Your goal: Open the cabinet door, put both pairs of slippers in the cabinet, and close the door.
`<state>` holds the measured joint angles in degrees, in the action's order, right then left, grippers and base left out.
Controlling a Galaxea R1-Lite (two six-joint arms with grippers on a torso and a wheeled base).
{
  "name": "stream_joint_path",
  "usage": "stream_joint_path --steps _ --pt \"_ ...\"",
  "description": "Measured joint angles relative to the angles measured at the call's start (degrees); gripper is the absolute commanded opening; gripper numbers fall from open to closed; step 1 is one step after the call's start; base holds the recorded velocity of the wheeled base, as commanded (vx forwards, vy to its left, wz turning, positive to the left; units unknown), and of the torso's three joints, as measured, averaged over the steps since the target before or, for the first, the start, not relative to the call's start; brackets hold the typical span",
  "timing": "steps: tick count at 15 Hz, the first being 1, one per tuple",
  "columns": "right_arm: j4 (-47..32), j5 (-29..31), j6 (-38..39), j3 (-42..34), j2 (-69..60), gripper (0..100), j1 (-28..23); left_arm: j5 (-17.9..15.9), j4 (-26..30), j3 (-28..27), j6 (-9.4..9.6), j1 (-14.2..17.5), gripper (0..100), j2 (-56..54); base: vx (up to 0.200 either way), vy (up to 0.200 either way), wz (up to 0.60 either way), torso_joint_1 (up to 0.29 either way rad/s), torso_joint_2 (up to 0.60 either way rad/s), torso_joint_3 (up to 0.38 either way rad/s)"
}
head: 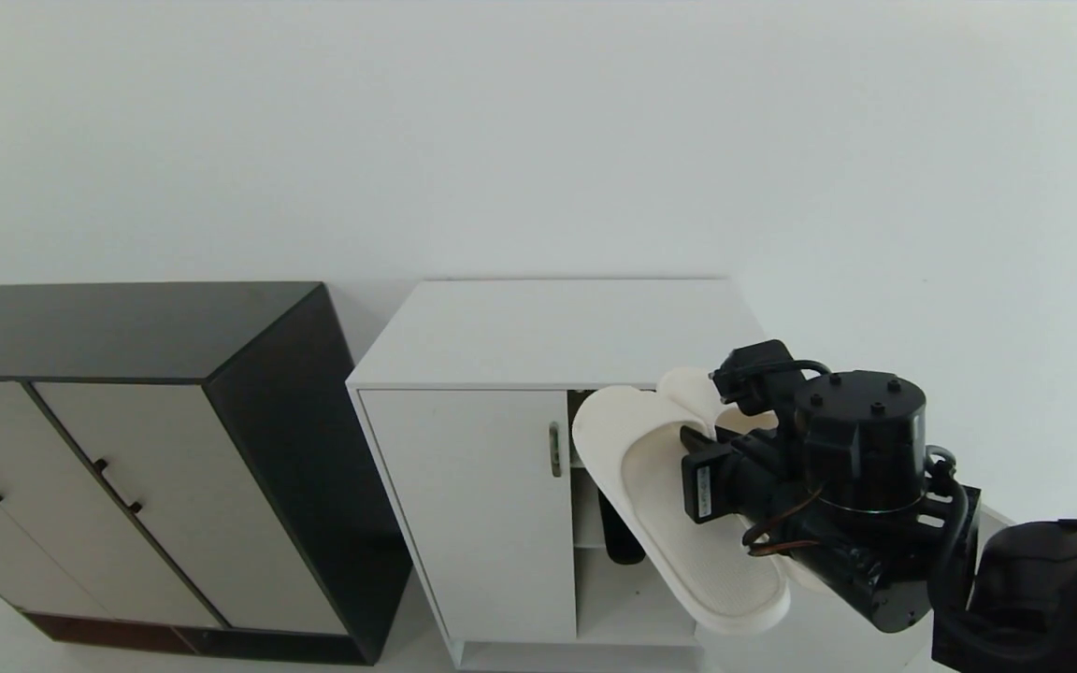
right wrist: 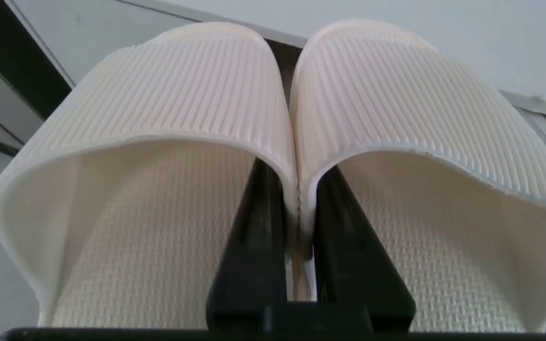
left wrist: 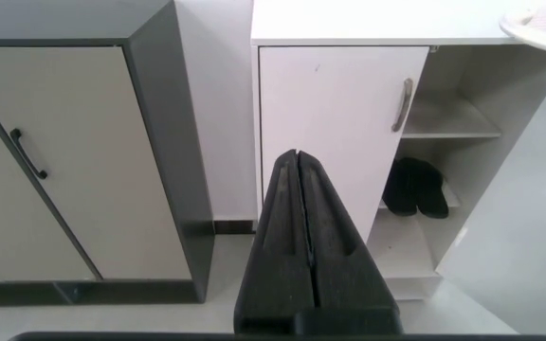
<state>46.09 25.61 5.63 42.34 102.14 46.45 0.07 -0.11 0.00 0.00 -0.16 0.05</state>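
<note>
We observe the white cabinet (head: 548,336) standing against the far wall, at the centre of the scene. Its left door (head: 473,505) is closed, with a vertical handle (head: 554,449) at its right edge. The right-hand compartment (left wrist: 463,152) stands open and its shelves are exposed. The pair of black slippers (left wrist: 417,187) rests side by side on the middle shelf, toward the left of the open compartment, and also shows as a dark shape behind the door edge (head: 621,533). The right gripper (head: 699,451) is clamped on the pair of white slippers (head: 688,523). From the right wrist view we see its two black fingers (right wrist: 254,237) pressed onto the adjoining inner edges of the two slippers (right wrist: 150,142), which sit side by side and touch along that seam. The white slippers are held tilted in the air just in front of the open compartment, toes raised toward the underside of the cabinet top and heels lower and nearer to the robot. The textured footbed of the left slipper faces the head camera. We cannot tell whether the toes have crossed the front plane of the cabinet. The left gripper (left wrist: 298,169) is empty, its two fingers pressed flat against each other, and it hangs in front of the closed left door, well apart from it. A dark cabinet (head: 277,449) with pale doors (head: 165,505) and black handles stands just left of the white cabinet.
</note>
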Motion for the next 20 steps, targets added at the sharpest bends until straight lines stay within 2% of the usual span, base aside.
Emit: stream_joint_path --steps 20 --pt "0.8 0.0 -0.5 -1.0 0.4 0 0.0 0.0 0.0 0.0 0.0 0.0 0 0.0 0.0 0.0 0.0 -0.196 0.51 0.31"
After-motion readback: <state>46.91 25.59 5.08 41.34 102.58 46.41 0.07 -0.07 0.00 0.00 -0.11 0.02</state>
